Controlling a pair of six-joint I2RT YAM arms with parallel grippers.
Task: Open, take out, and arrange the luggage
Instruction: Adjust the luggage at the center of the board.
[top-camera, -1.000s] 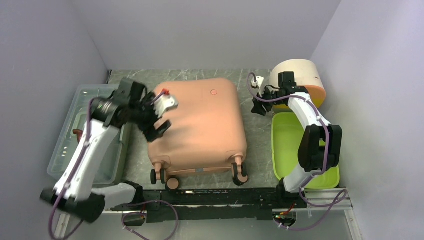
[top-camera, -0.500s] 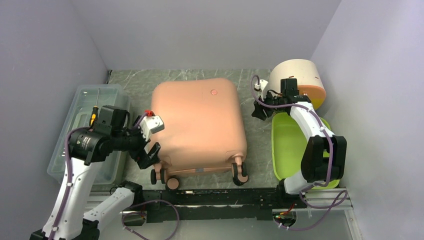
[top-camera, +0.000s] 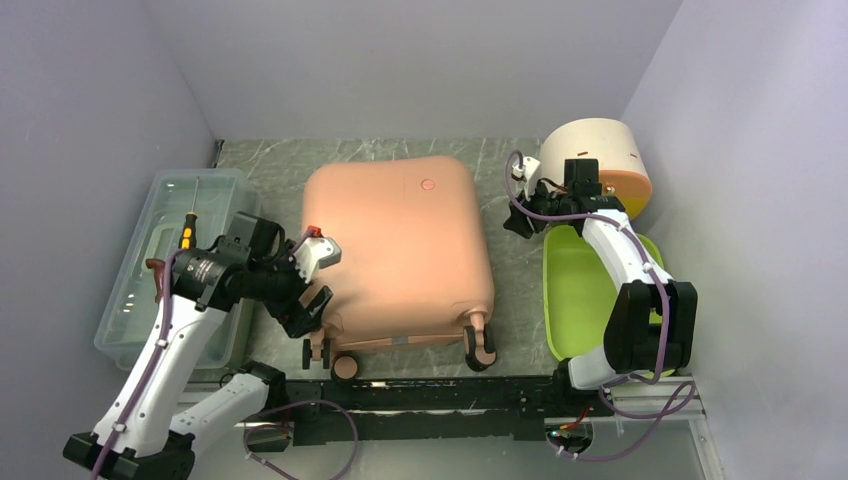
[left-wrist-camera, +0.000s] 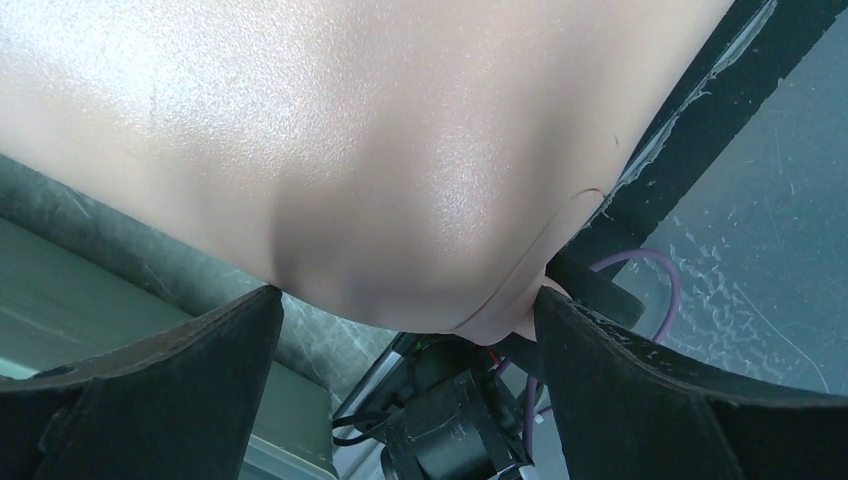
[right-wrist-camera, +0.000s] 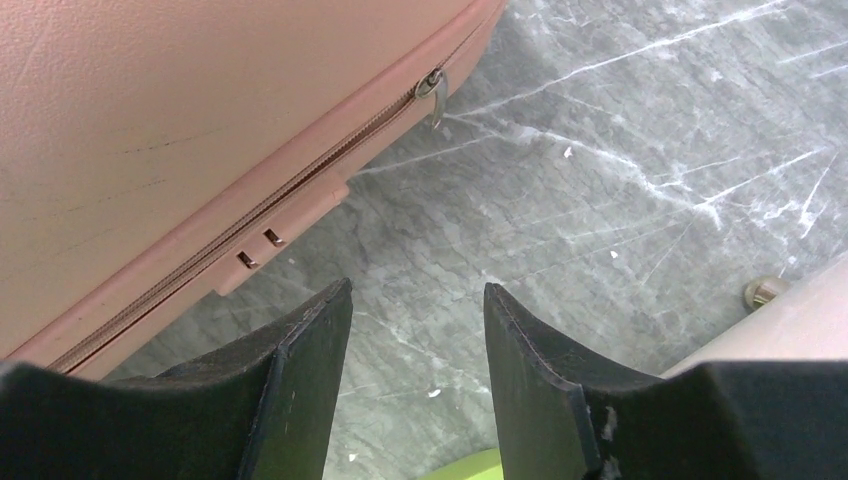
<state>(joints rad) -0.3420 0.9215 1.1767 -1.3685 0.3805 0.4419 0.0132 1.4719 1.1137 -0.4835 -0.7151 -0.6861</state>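
- Salmon-pink shell fills the middle of the counter (top-camera: 515, 290): the luggage (top-camera: 400, 250) lies flat and zipped shut, wheels (top-camera: 345, 362) toward 6 o'clock. Nothing has been taken out.
- My left tool (top-camera: 320, 282) sits at the luggage's 8 o'clock corner, spread as wide as it goes. In the wrist view the rounded corner bulges between the fingers. I judge it brackets the shell to steady or nudge it rather than pinch it, and I see no firm contact.
- My right tool (top-camera: 516, 212) hangs off the luggage's 2 o'clock side, half parted and holding nothing. Only bare counter shows between its fingers.
- From that wrist, the zip pull (right-wrist-camera: 432, 92) hangs at the seam toward 12 o'clock of my fingers, apart from them. I judge this tool is placed there to reach the pull and run the zip.
- The clear bin (top-camera: 140, 290) lies just beside the luggage at 9 o'clock, so my left arm works in a narrow lane above it.
- The lime-green tray (top-camera: 570, 300) at 3 o'clock and the round tub (top-camera: 600, 150) at 1 o'clock crowd the right side. The strip of counter between luggage and tray is the free path.
- Walls close in at 9, 12 and 3 o'clock, so a swinging lid has little room. I cannot tell which way it hinges.
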